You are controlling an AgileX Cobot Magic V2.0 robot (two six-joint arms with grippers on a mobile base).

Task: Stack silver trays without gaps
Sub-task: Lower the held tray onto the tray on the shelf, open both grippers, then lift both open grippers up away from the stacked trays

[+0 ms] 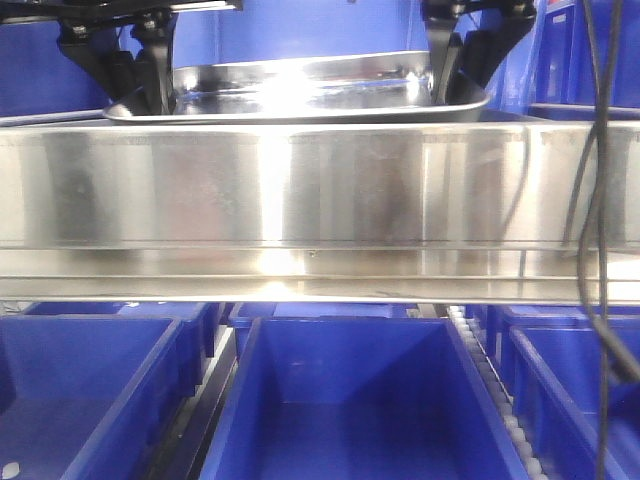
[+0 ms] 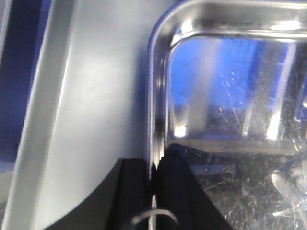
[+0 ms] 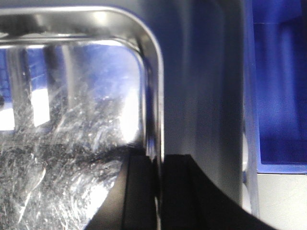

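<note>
Left wrist-mounted view: I see my left gripper (image 2: 154,175) pinching the left rim of the silver tray (image 2: 230,120); my right gripper (image 3: 158,165) pinches the opposite rim. The tray is between them at the front edge of the shelf (image 2: 105,96), just behind the front panel (image 1: 320,185), with blue bins (image 1: 360,400) below.

**Tray behind the panel, bins below**

The silver tray (image 1: 300,100) lies just behind the shelf front panel (image 1: 320,190). The left end effector (image 2: 154,165) pinches its left rim and the right end effector (image 3: 159,160) its right rim. Bins (image 1: 360,370) stand below, nearer.
</note>
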